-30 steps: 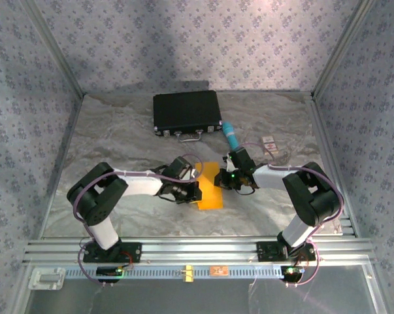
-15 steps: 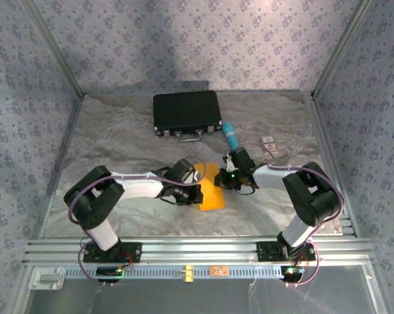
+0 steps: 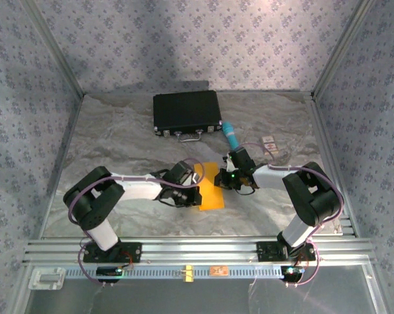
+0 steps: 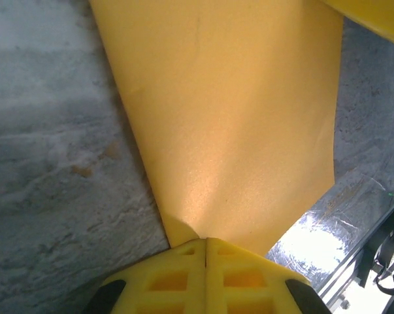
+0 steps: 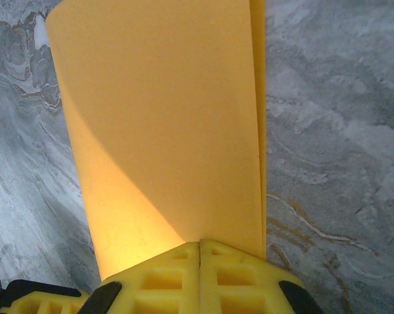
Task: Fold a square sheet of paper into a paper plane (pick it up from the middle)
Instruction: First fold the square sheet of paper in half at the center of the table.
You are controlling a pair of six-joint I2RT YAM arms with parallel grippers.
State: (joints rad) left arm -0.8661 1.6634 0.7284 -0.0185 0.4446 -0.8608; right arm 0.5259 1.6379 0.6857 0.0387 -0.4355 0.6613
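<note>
Looking down from above, the square sheet of paper (image 3: 212, 188) sits about mid-tabletop (image 3: 118, 144), right between the two arms and well nearer than the black case (image 3: 187, 112) and the teal tube (image 3: 230, 135). It's plain orange-yellow, and from up there it reads as a narrow oblong leaning a bit, not a full square. Up close on the right wrist camera the paper (image 5: 164, 118) is smooth, with a second layer peeking out along its right edge, so it looks doubled over. On the left wrist camera the paper (image 4: 236, 118) fans out wide from a puckered spot at the fingertips.

Left tool (image 3: 197, 193) comes at it from the left. Its yellow fingers (image 4: 177, 278) are pressed together, clamped on the sheet's edge. Right tool (image 3: 221, 180) is on the far-right side, doing the same: fingers (image 5: 236, 278) together, pinching the paper's edge. Can't tell if the sheet lies flat on the tabletop or is lifted a little.
</note>
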